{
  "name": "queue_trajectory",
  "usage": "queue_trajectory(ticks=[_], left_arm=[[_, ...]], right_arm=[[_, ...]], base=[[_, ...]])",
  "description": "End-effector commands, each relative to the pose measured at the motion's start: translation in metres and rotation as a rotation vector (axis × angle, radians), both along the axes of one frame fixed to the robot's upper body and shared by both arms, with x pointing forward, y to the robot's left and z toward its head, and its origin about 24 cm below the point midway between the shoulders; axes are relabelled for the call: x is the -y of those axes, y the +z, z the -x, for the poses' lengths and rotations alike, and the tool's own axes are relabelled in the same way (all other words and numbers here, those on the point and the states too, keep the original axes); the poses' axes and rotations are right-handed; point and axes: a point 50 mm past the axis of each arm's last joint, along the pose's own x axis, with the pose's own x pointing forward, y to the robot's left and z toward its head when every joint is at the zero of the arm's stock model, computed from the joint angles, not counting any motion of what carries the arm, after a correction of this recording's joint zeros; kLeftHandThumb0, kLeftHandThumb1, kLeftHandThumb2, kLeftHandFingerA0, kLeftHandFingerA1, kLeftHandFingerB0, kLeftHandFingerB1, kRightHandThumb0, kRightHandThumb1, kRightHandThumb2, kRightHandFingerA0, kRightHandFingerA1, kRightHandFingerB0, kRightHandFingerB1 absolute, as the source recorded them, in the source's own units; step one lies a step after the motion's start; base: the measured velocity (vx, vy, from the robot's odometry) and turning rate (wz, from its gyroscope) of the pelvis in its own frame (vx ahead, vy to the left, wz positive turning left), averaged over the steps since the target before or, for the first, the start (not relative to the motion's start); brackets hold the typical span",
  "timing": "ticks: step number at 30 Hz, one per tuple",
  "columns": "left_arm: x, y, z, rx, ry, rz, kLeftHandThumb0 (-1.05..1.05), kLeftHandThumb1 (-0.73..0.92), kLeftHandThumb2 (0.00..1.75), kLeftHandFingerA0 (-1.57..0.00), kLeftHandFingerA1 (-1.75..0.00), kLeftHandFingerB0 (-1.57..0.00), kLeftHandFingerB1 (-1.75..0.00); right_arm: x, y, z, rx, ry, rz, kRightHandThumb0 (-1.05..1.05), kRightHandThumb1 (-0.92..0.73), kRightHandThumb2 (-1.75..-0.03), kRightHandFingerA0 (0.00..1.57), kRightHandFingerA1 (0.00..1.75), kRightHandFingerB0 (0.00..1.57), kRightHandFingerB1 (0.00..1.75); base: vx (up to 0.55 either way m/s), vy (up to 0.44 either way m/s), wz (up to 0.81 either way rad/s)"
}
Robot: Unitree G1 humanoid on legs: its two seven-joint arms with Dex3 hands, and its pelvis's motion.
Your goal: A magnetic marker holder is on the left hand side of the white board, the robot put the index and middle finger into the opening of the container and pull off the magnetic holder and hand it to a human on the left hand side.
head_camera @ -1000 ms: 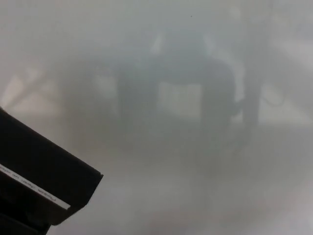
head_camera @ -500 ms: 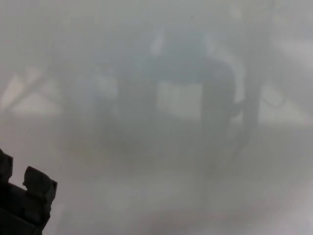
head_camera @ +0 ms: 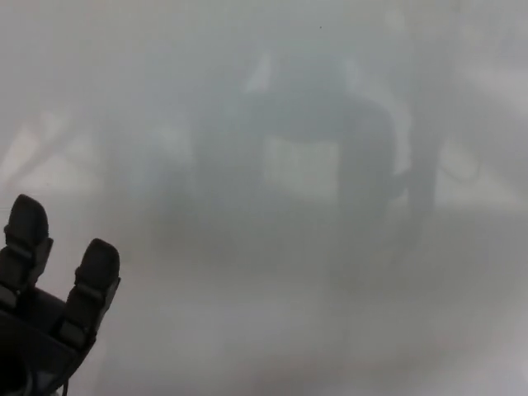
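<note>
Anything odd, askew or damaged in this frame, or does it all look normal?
Nothing looks damaged or spilled. The one oddity: the marker holder is nowhere in view. Only the left hand shows at the lower left, two fingers raised and apart, holding nothing, before the whiteboard, which carries only blurred reflections.

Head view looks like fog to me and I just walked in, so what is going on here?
The camera faces a glossy whiteboard that shows only blurred reflections. The robot's left hand rises in the lower left corner, two thick black fingers apart and pointing up, holding nothing. The magnetic marker holder is not in the picture now, and neither is the right hand or any person. Whether the holder was handed over cannot be told from this view.
</note>
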Motion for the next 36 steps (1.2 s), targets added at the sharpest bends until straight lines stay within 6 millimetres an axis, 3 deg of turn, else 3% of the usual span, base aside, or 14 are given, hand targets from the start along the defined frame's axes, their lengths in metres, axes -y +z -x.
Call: queue_trajectory(ticks=[1,5,7,8,9,10,12,14,16,20,24,25,27,36], left_arm=[[-0.018,-0.031,-0.006,-0.314,0.194,-0.417,-0.54,0.47,0.55,-0.27,-0.32,-0.28,-0.33],[-0.023,-0.042,-0.004,-0.401,0.255,-0.573,-0.49,0.48,0.55,-0.30,-0.33,-0.25,-0.31],[-0.029,-0.076,0.012,-0.557,0.398,-0.844,-0.50,0.39,0.67,-0.33,-0.44,-0.28,-0.40],[-0.032,-0.089,0.020,-0.609,0.440,-0.956,-0.43,0.48,0.55,-0.33,-0.35,-0.31,-0.31],[-0.033,-0.098,0.027,-0.642,0.464,-1.039,-0.43,0.48,0.55,-0.33,-0.35,-0.31,-0.31],[-0.035,-0.108,0.036,-0.676,0.487,-1.130,-0.51,0.49,0.56,-0.30,-0.34,-0.31,-0.31],[-0.037,-0.121,0.049,-0.708,0.513,-1.254,-0.51,0.49,0.56,-0.30,-0.34,-0.31,-0.31],[-0.037,-0.121,0.049,-0.707,0.517,-1.258,-0.51,0.49,0.56,-0.30,-0.34,-0.31,-0.31],[-0.039,-0.137,0.073,-0.756,0.507,-1.353,-0.48,0.52,0.56,-0.35,-0.35,-0.30,-0.30],[-0.036,-0.152,0.090,-0.790,0.452,-1.485,-0.50,0.53,0.56,-0.31,-0.34,-0.25,-0.29],[-0.036,-0.154,0.091,-0.788,0.453,-1.502,-0.50,0.53,0.56,-0.31,-0.34,-0.25,-0.29],[-0.032,-0.164,0.103,-0.825,0.404,-1.572,-0.61,0.45,0.71,-0.17,-0.41,-0.11,-0.35],[-0.028,-0.177,0.122,-0.870,0.324,-1.692,-0.62,0.45,0.73,-0.17,-0.42,-0.10,-0.35],[-0.029,-0.184,0.131,-0.902,0.301,-1.782,-0.61,0.45,0.72,-0.17,-0.41,-0.10,-0.35]], right_arm=[[0.005,-0.003,0.013,-0.024,-0.018,-0.011,-0.63,-0.76,-0.63,0.58,0.44,0.21,0.29],[0.006,-0.004,0.018,-0.035,-0.018,-0.011,-0.63,-0.73,-0.63,0.57,0.44,0.21,0.29],[0.007,-0.006,0.026,-0.048,-0.001,0.015,-0.64,-0.75,-0.65,0.54,0.42,0.19,0.28],[0.007,-0.007,0.028,-0.053,0.002,0.017,-0.68,-0.63,-0.94,0.44,0.54,0.15,0.42],[0.007,-0.007,0.030,-0.056,0.001,0.014,-0.68,-0.63,-0.94,0.44,0.54,0.15,0.42],[0.007,-0.007,0.030,-0.057,0.002,0.018,-0.62,-0.76,-0.64,0.47,0.40,0.21,0.28],[0.007,-0.007,0.030,-0.057,0.004,0.025,-0.62,-0.76,-0.64,0.47,0.40,0.21,0.28],[0.007,-0.007,0.030,-0.057,0.004,0.025,-0.62,-0.76,-0.64,0.47,0.40,0.21,0.28],[0.005,-0.009,0.039,-0.070,0.006,0.014,-0.57,-0.78,-0.63,0.46,0.39,0.21,0.27],[0.005,-0.009,0.038,-0.067,0.014,0.027,-0.59,-0.78,-0.63,0.48,0.40,0.21,0.28],[0.005,-0.008,0.038,-0.066,0.014,0.028,-0.59,-0.78,-0.63,0.48,0.40,0.21,0.28],[0.004,-0.009,0.041,-0.073,0.014,0.026,-0.60,-0.78,-0.63,0.48,0.40,0.20,0.28],[0.003,-0.010,0.045,-0.083,0.011,0.020,-0.60,-0.77,-0.64,0.48,0.40,0.20,0.28],[0.004,-0.010,0.046,-0.079,0.011,0.018,-0.59,-0.78,-0.64,0.48,0.41,0.21,0.28]], base=[[0.00,0.000,0.00],[0.00,0.000,0.00],[0.00,0.000,0.00],[0.00,0.000,0.00],[0.00,0.000,0.00],[0.00,0.000,0.00],[0.00,0.000,0.00],[0.00,0.000,0.00],[0.00,0.000,0.00],[0.00,0.000,0.00],[0.00,0.000,0.00],[0.00,0.000,0.00],[0.00,0.000,0.00],[0.00,0.000,0.00]])
